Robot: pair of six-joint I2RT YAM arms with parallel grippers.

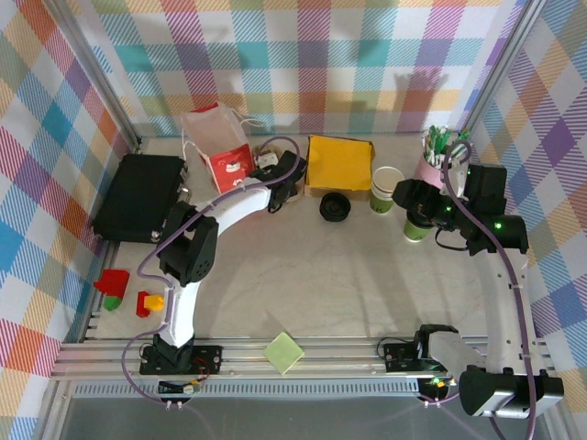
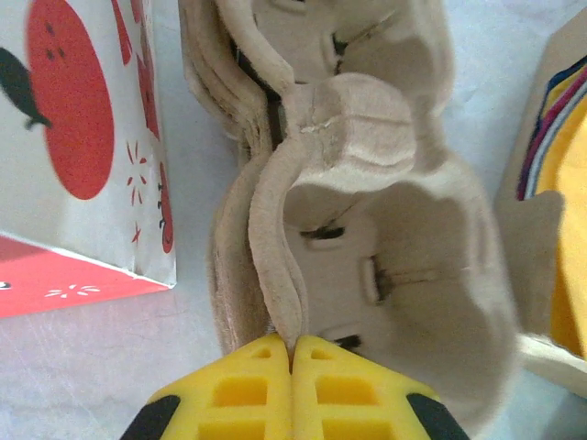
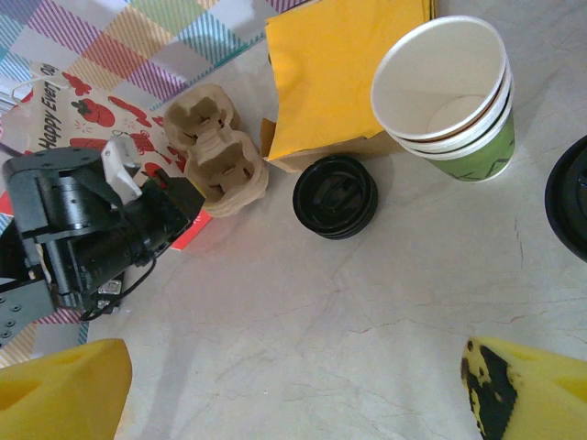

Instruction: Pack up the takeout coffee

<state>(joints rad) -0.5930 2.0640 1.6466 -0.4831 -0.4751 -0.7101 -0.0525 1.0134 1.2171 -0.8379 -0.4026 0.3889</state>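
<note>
Marbled table; left gripper pinches the cup carrier, takeout coffee cropped.

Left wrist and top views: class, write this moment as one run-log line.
left gripper: shut on pulp cup carrier wall | right gripper: open, near takeout coffee | packing: not yet done

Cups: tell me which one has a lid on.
The short single green cup, capped with a black lid. The stacked green cups left of it are open-topped; the pink cup behind it holds green and white sticks.
</note>
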